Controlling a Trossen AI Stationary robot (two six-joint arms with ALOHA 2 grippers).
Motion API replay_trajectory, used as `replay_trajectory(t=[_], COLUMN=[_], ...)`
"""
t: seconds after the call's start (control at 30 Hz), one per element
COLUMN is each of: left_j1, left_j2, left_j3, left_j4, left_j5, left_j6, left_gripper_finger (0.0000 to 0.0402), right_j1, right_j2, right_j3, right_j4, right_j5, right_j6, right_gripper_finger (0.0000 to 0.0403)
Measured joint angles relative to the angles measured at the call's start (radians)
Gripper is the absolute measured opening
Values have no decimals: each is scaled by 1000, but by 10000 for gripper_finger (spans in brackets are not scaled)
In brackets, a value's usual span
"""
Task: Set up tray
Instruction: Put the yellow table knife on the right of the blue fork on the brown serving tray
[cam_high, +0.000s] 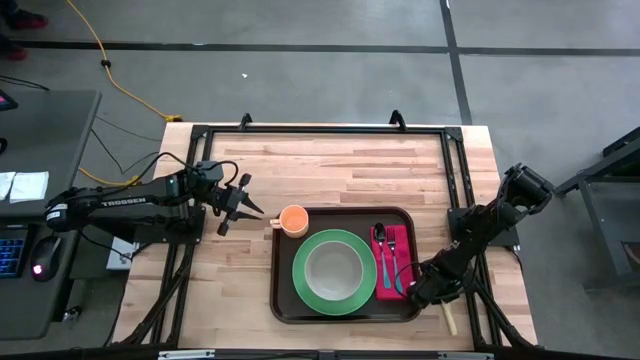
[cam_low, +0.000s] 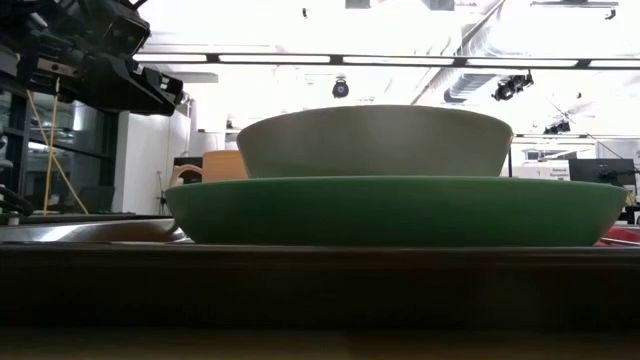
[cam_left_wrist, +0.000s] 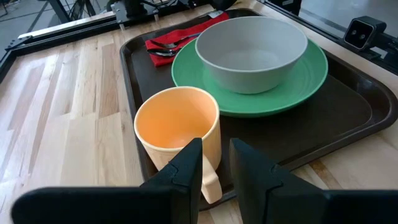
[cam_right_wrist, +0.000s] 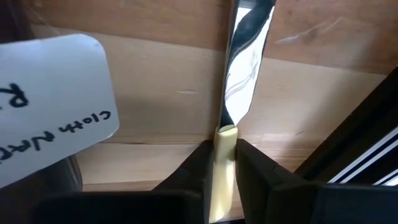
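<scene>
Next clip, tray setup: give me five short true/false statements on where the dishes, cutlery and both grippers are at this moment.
1. The grey bowl sits on the green plate. True.
2. The orange cup lies in the middle of the tray. False: it is at the tray's far left corner.
3. The right gripper closes on a knife handle. True.
4. The left gripper holds the cup. False: it hovers beside it, holding nothing.
5. A spoon lies on the red napkin. True.

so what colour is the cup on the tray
Pale orange cup, sitting at a corner of the dark brown tray; it shows best in the left wrist view.
</scene>
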Motion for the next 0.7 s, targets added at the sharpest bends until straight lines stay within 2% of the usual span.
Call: replay_trajectory(t=[0.2,0.7], left_j1=[0,0], left_j2=[0,0], left_j3=[0,0], left_j4=[0,0], left_j5=[-1,-2], left_j6=[0,0], left_gripper_finger=[113,113], right_j1=[-16,-31], right_j2=[1,1], right_j3=[0,0], right_j4=[-7,-41], right_j5=[8,18], right_j6=[-9,-14], right_gripper_finger=[24,21])
